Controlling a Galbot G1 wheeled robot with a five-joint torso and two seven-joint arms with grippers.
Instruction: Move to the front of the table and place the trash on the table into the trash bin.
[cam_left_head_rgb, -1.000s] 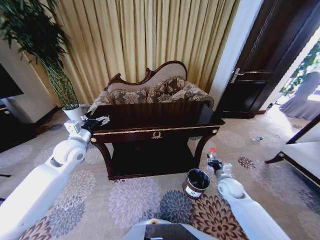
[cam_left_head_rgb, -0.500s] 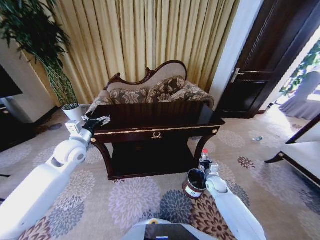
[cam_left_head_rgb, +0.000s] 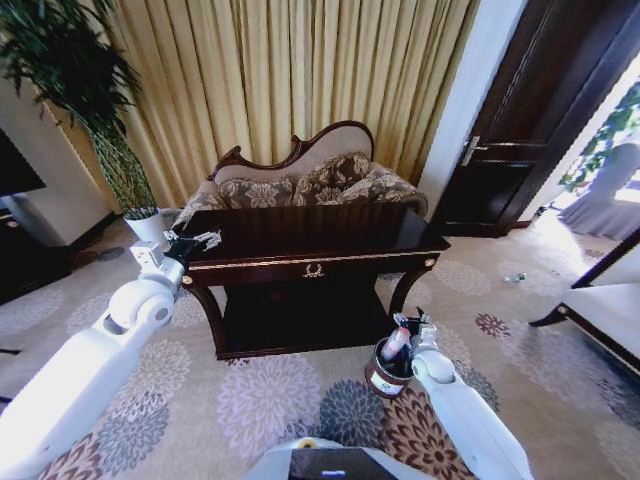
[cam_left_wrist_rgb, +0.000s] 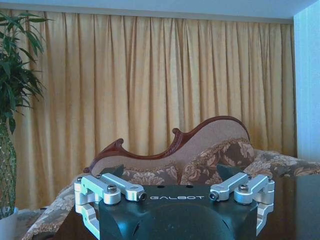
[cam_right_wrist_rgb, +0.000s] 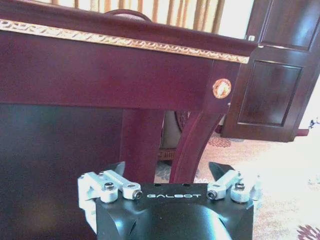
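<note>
The clear bottle (cam_left_head_rgb: 396, 344) with its red cap leans tilted inside the small round dark trash bin (cam_left_head_rgb: 379, 379), which stands on the carpet by the table's front right leg. My right gripper (cam_left_head_rgb: 409, 326) (cam_right_wrist_rgb: 169, 171) hovers just above the bin's rim, open, with nothing between its fingers. In the right wrist view it faces the table (cam_right_wrist_rgb: 100, 70) and its leg. My left gripper (cam_left_head_rgb: 198, 241) (cam_left_wrist_rgb: 170, 172) is open at the left front corner of the dark glossy table (cam_left_head_rgb: 310, 232). I cannot make out any scraps on the table.
A patterned sofa (cam_left_head_rgb: 300, 185) stands behind the table, before yellow curtains. A white plant pot (cam_left_head_rgb: 147, 226) sits at the table's left end. A dark door (cam_left_head_rgb: 545, 120) is at the right, and a piece of furniture (cam_left_head_rgb: 600, 300) juts in at the far right.
My right gripper moved left from beside the bin to over its rim. The bottle, upright in the gripper before, now leans in the bin, let go. The left arm has moved slightly.
</note>
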